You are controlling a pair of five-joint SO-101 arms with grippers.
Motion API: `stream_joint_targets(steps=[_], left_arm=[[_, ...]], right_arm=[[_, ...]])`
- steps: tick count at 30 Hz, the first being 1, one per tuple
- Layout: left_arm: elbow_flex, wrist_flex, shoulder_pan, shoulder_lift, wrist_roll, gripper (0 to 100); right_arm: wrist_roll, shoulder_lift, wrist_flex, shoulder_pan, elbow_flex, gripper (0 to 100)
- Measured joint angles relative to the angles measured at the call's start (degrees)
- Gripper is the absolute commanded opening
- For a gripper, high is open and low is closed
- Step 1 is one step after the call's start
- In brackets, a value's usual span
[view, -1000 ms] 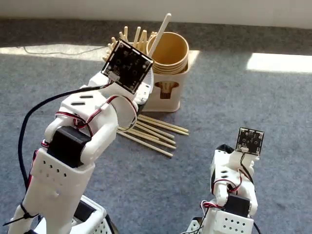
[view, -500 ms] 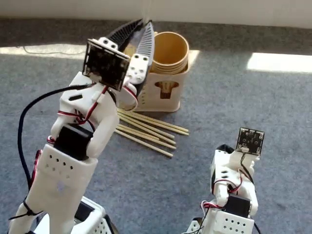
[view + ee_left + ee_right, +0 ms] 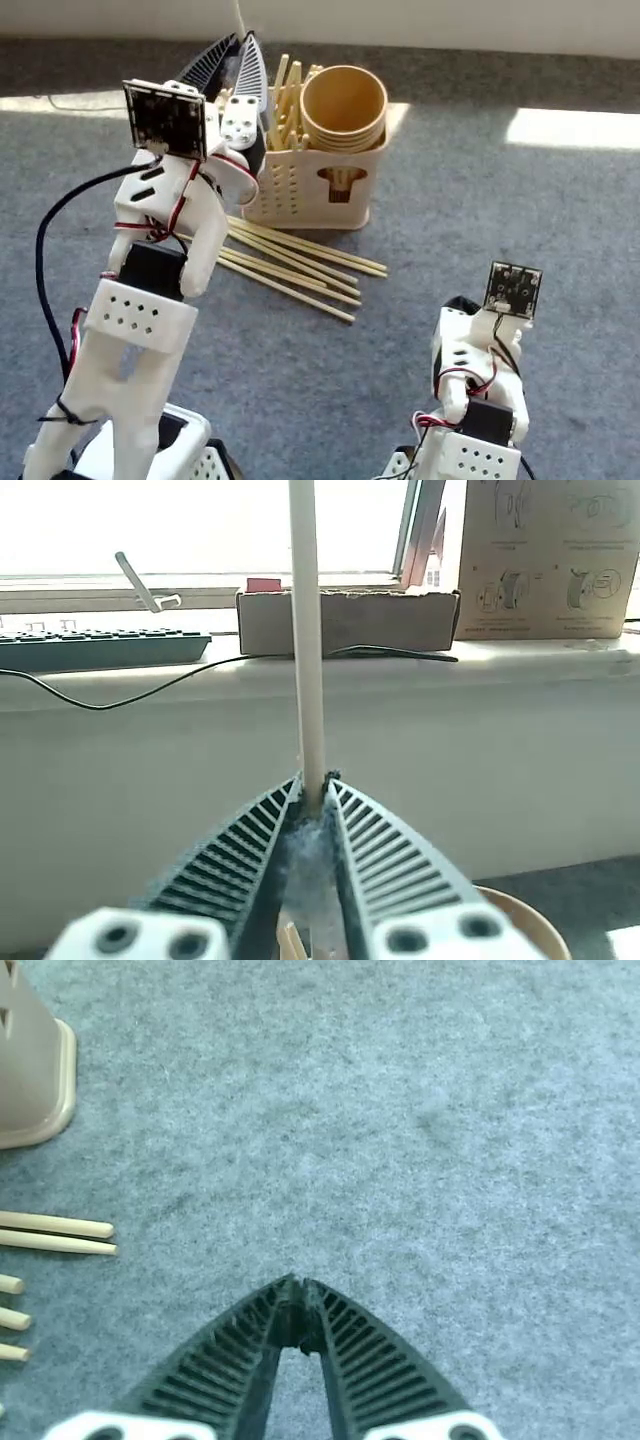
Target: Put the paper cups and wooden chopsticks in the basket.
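My left gripper (image 3: 240, 42) is raised above the basket's far left corner, pointing about level toward the wall, shut on a wooden chopstick (image 3: 306, 640) that stands straight up from its fingertips (image 3: 340, 805). The beige basket (image 3: 300, 195) holds stacked paper cups (image 3: 345, 100) and several upright chopsticks (image 3: 285, 90). Several more chopsticks (image 3: 300, 265) lie on the carpet in front of the basket. My right gripper (image 3: 298, 1300) is shut and empty, low over bare carpet, to the right of the loose chopsticks' ends (image 3: 55, 1232).
Grey carpet (image 3: 500, 200) covers the floor, with open room right of the basket. A pale wall (image 3: 480, 760) rises behind the basket. The basket's corner (image 3: 35, 1080) is near the right gripper.
My left arm has swung left and tilted up with the chopstick, from over the cups to the basket's far left corner. The right arm has kept still.
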Motion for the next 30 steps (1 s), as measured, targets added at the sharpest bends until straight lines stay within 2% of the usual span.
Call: stream_joint_targets(steps=[7,14,22,30], left_arm=[[0.1,0.0,-1.0,8.5,0.6,1],[0.1,1.0,-0.8,8.6,0.6,10],[-2.3,14.1,-0.3,7.7,0.6,13],[-5.4,28.6,3.3,-2.6,0.6,13]], right_arm=[[0.0,0.0,0.0,0.0,0.0,0.5],[0.0,0.0,0.0,0.0,0.0,0.5],[0.0,0.0,0.0,0.0,0.0,0.5],[0.0,0.0,0.0,0.0,0.0,0.5]])
